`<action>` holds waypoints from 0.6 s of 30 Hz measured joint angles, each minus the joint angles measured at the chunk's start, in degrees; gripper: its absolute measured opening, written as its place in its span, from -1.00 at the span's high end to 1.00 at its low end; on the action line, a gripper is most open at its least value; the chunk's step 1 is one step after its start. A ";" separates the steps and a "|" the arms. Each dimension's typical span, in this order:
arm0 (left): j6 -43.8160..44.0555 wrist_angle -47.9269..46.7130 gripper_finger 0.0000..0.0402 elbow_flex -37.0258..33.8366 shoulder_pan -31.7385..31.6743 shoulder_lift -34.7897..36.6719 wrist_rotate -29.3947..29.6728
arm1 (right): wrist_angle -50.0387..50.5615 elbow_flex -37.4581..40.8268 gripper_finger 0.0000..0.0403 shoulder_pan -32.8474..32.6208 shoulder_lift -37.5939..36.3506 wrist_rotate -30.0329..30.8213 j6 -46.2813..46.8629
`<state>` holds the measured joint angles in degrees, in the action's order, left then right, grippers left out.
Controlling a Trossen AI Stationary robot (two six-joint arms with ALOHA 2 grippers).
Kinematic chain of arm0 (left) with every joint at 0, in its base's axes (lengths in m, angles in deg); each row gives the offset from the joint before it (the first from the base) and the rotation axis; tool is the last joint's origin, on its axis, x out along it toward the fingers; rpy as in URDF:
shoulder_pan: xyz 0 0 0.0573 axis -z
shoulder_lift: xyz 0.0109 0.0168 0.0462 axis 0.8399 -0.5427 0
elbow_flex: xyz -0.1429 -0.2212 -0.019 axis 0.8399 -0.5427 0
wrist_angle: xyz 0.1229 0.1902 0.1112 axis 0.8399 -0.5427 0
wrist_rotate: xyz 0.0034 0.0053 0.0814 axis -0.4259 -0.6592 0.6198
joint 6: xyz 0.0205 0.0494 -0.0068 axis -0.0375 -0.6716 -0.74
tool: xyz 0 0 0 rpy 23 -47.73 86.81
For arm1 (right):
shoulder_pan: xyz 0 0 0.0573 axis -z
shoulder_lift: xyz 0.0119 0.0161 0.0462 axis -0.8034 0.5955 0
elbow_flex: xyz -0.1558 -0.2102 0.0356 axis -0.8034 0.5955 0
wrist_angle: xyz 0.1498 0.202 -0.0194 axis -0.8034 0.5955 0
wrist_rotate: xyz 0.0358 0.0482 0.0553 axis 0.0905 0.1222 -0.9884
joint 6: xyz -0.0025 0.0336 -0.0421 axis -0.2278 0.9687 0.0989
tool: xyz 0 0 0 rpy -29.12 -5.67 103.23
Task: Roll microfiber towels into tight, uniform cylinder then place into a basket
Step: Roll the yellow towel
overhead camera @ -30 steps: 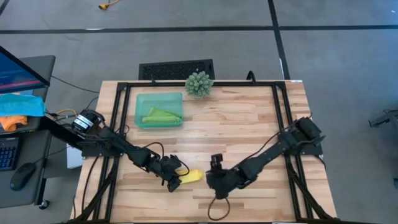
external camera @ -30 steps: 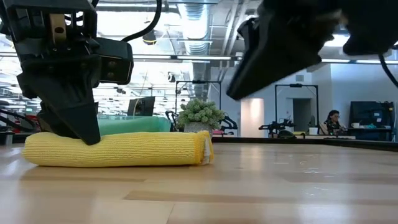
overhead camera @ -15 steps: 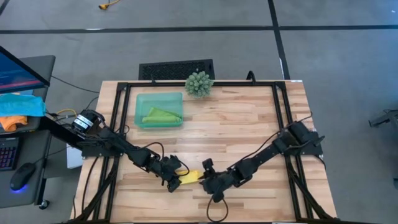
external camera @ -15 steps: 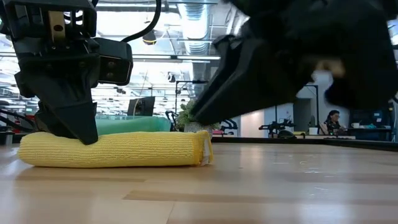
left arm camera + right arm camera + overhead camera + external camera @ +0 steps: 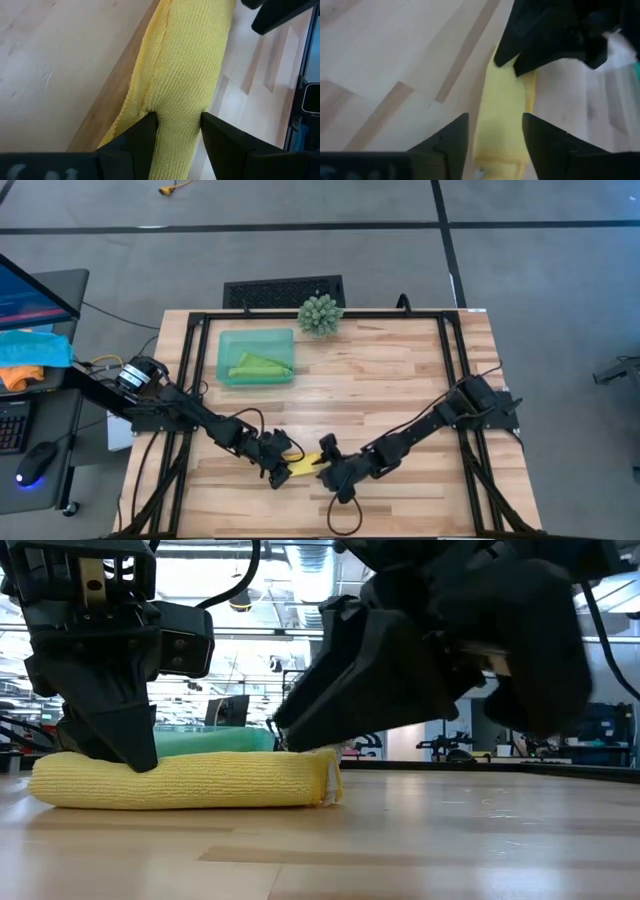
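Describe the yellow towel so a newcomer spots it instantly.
Start at the wooden table and go to its near edge, where both arms meet. The yellow towel lies there rolled, between the left gripper and the right gripper. The green towel lies in the basket.

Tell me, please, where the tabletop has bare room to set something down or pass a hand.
Bare wood runs from the basket and plant across to the right arm, and along the near right edge. It is crowded near front centre: the left tool grips the yellow towel, and the right tool, open, straddles its other end.
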<state>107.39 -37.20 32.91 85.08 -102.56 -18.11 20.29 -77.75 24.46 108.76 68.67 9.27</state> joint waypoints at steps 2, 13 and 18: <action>0.00 0.02 0.23 0.00 0.00 0.00 0.00 | -0.07 -0.54 -0.03 0.45 0.00 -0.17 -0.92; 0.16 0.02 0.23 0.00 -0.02 0.00 0.09 | -0.54 -0.78 -0.07 3.29 3.63 -6.66 -1.84; 0.26 0.04 0.23 0.00 -0.02 0.00 0.11 | -0.51 -0.95 -0.03 4.72 5.25 -7.02 2.40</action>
<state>107.66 -37.16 32.91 85.06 -102.56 -18.00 19.78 -78.70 29.18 114.01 61.65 11.67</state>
